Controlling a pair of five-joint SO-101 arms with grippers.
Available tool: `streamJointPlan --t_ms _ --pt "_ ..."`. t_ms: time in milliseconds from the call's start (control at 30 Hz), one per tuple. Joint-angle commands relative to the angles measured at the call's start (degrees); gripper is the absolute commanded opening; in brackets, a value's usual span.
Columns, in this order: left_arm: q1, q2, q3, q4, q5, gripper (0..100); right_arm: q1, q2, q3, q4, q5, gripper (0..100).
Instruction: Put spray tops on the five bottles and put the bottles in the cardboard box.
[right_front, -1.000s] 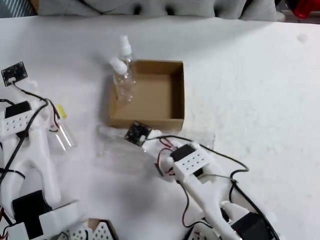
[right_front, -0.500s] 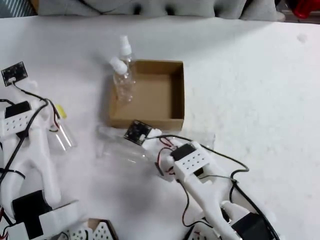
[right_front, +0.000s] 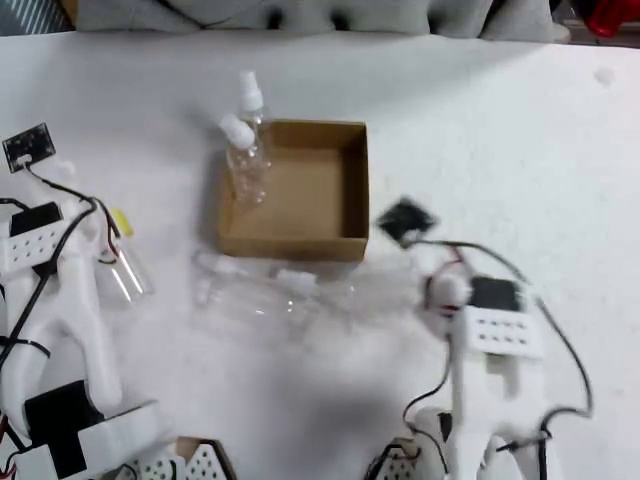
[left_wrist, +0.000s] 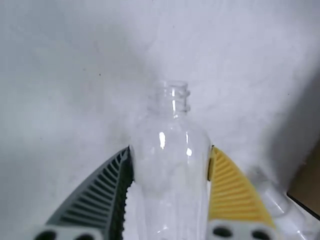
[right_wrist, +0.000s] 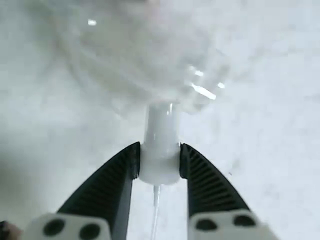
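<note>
From above, the open cardboard box (right_front: 300, 200) sits mid-table (right_front: 520, 150). Two capped bottles (right_front: 247, 150) lean at its left wall, and loose bottles (right_front: 260, 292) lie just before its near wall. The right arm (right_front: 490, 335) stands off the box's front right corner.

At the left wrist, the left gripper (left_wrist: 169, 152) is clamped on a clear, uncapped bottle (left_wrist: 167, 130) with a threaded neck.

At the right wrist, the right gripper (right_wrist: 159, 149) pinches a white spray top (right_wrist: 160, 122), its thin tube trailing between the fingers.
</note>
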Motion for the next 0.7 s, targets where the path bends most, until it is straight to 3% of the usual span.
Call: streamJointPlan --t_ms 0,267,433,667 --pt "-0.13 -1.27 -0.70 -0.97 0.53 2 13.23 -1.71 -3.69 0.22 4.84 1.5" --pt "-0.13 -1.27 -0.62 -0.88 0.53 2 27.65 10.24 -4.75 -11.65 7.38 1.5" --pt "-0.13 -1.63 0.35 -0.97 0.53 2 29.32 22.29 -4.92 -22.73 7.38 2.1" --pt "-0.13 -1.63 0.44 -0.97 0.53 2 28.79 30.73 -9.49 -25.27 7.03 15.8"
